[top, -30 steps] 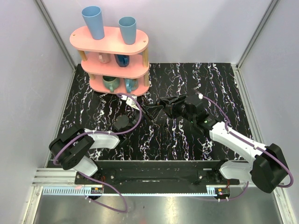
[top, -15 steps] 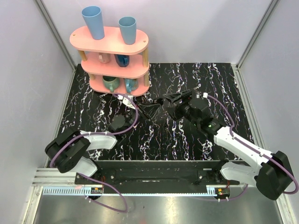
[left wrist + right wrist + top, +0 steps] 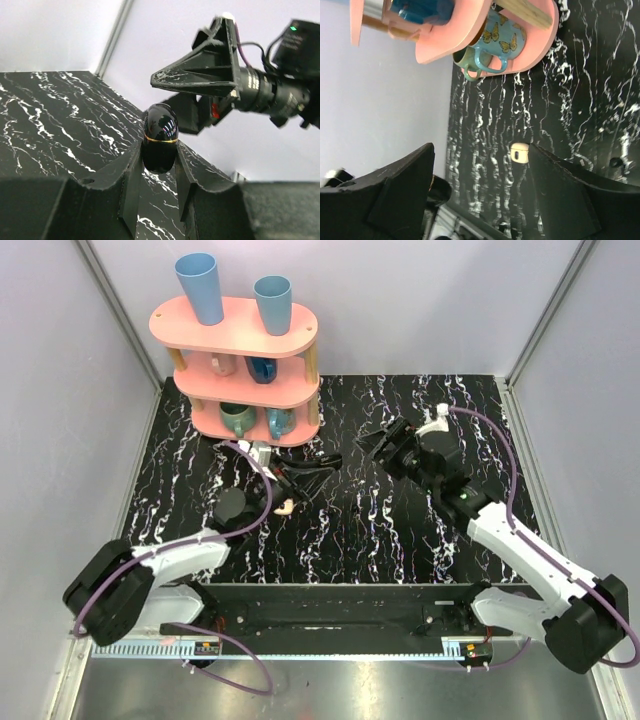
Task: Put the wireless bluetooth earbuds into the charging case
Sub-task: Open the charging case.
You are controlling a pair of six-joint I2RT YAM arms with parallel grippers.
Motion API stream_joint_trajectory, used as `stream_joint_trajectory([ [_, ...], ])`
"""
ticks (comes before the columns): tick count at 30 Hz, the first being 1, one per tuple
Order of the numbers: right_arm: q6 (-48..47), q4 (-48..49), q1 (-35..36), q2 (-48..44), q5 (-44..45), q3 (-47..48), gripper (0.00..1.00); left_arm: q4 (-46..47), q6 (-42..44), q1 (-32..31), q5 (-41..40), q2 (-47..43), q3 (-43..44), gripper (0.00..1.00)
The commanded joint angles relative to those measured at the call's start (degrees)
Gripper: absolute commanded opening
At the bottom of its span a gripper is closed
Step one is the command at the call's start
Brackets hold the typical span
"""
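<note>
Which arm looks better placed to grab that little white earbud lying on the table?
Probably the right. The right gripper is open and empty, and its wrist view looks straight at the earbud on the table. The left gripper is shut on the charging case.

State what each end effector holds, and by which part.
Left end effector grips the closed charging case by its lower sides; right end effector holds nothing.

earbud (image 3: 519, 152) on table (image 3: 380, 540) before shelf (image 3: 235, 332)
</note>
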Motion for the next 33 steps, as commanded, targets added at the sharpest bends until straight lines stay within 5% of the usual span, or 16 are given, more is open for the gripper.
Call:
stream_joint_trajectory([
  [1, -23.2, -5.8, -0.6, -3.0, -10.6, 6.3, 0.83, -6.7, 3.1, 2.5, 10.0, -6.3, -1.3, 0.00],
  [4, -31.0, -8.7, -0.6, -2.0, -21.8, 9.4, 0.83, -14.3, 4.8, 3.6, 13.2, -8.9, 0.2, 0.00],
  [11, -38.0, -11.2, -0.5, -4.4, -28.0, 7.4, 0.87, -20.2, 5.7, 5.5, 17.1, -9.8, 2.6, 0.00],
  [33, -37.1, -11.8, 1.5, 2.4, -24.3, 7.2, 0.88, -15.6, 3.7, 6.4, 20.8, -5.9, 3.6, 0.00],
])
